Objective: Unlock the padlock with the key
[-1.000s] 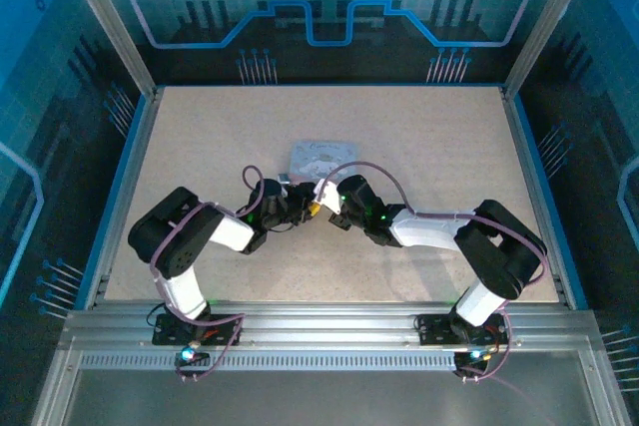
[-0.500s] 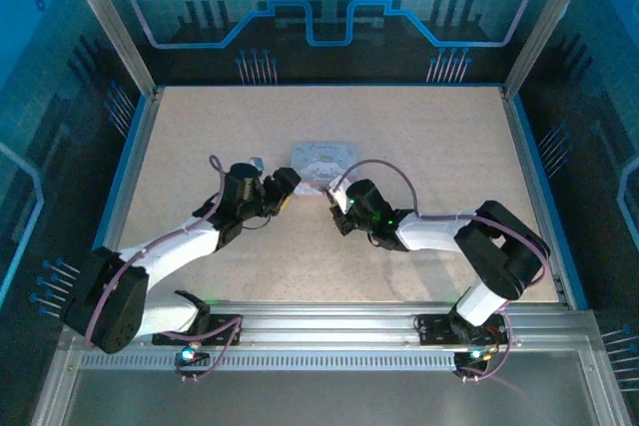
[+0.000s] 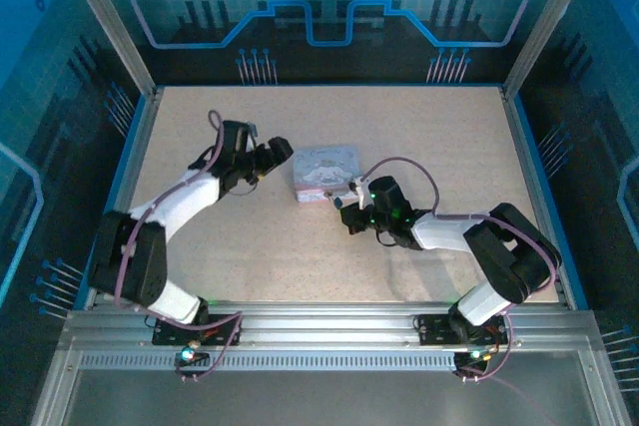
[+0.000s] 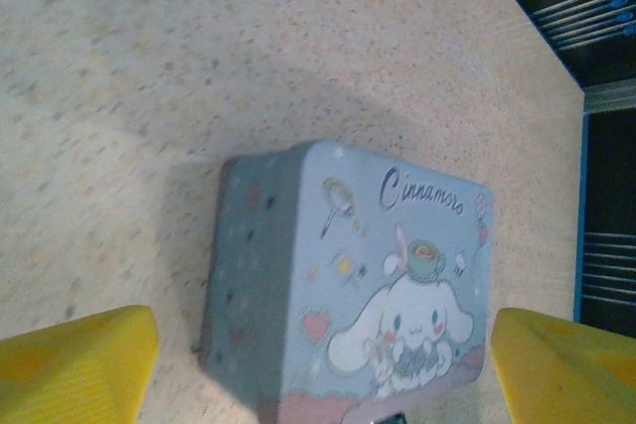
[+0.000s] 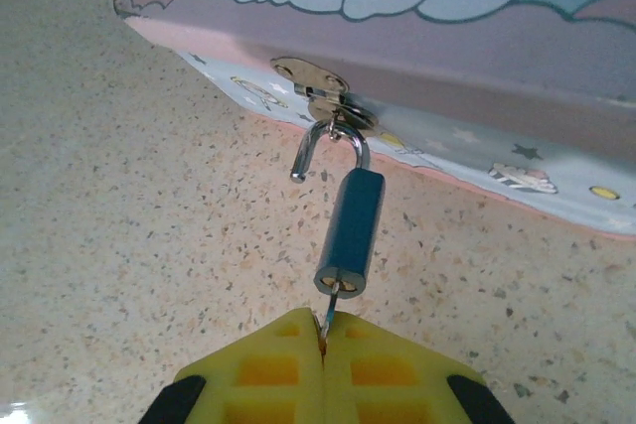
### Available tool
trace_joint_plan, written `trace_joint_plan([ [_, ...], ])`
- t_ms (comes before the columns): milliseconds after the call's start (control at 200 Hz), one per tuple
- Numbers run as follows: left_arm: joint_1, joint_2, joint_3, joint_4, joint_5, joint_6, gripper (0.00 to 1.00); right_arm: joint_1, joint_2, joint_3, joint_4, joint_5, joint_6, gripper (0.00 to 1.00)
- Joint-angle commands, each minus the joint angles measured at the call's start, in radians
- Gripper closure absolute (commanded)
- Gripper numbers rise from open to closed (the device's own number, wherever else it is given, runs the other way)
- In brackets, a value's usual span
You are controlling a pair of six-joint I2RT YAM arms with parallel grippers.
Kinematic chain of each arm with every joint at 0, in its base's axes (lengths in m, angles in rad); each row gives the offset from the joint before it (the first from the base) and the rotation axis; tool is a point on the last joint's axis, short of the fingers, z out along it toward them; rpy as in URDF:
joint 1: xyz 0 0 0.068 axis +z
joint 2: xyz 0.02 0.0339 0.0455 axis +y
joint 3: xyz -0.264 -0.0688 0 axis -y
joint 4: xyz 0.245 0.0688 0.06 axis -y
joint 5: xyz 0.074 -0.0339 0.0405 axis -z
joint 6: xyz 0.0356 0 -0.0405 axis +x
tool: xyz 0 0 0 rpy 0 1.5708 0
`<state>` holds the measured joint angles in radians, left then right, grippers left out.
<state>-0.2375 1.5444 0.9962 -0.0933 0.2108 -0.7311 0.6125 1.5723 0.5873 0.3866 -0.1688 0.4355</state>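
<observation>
The right tool (image 5: pixel 323 345) is clenched on the key (image 5: pixel 327 313), which sits in the padlock (image 5: pixel 353 230) at its 6 o'clock. The shackle (image 5: pixel 316 141), one leg free, hangs from the hasp (image 5: pixel 313 76) of the tin box (image 5: pixel 417 57). The left tool (image 3: pixel 277 155) is spread wide at the box's 9 o'clock, over the speckled surface (image 3: pixel 429 127).

We count one pastel blue-and-pink rectangular tin box with a cartoon print (image 4: pixel 358 275), with one silvery metal hasp (image 5: pixel 310 76) on its side. We count one small dark blue cylindrical metal padlock (image 5: pixel 355 230) and one thin metal key (image 5: pixel 327 318). We count two grippers, the left gripper (image 3: pixel 278 153) and the right gripper (image 5: pixel 323 340), with four yellow ridged plastic fingers (image 4: pixel 75 364) between them, and one speckled beige table (image 3: pixel 429 137)
</observation>
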Motion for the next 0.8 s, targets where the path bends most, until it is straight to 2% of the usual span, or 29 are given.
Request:
trace_joint_plan([
  [0, 0.007, 0.105, 0.11, -0.113, 0.096, 0.152, 0.12, -0.024, -0.008, -0.029, -0.016, -0.075, 0.094, 1.0],
  [120, 0.006, 0.198, 0.199, -0.138, 0.148, 0.176, 0.12, -0.044, -0.006, -0.038, -0.043, -0.085, 0.133, 0.99],
  [265, -0.007, 0.297, 0.297, -0.226, 0.157, 0.242, 0.15, -0.063, 0.003, -0.045, -0.084, -0.104, 0.155, 0.98],
  [415, -0.009, 0.356, 0.31, -0.218, 0.207, 0.238, 0.17, -0.071, 0.001, -0.057, -0.093, -0.093, 0.17, 0.97],
  [560, -0.012, 0.38, 0.307, -0.22, 0.207, 0.248, 0.2, -0.076, 0.015, -0.06, -0.093, -0.096, 0.175, 0.94],
  [795, -0.014, 0.382, 0.261, -0.208, 0.195, 0.25, 0.23, -0.082, 0.003, -0.065, -0.106, -0.086, 0.16, 0.82],
])
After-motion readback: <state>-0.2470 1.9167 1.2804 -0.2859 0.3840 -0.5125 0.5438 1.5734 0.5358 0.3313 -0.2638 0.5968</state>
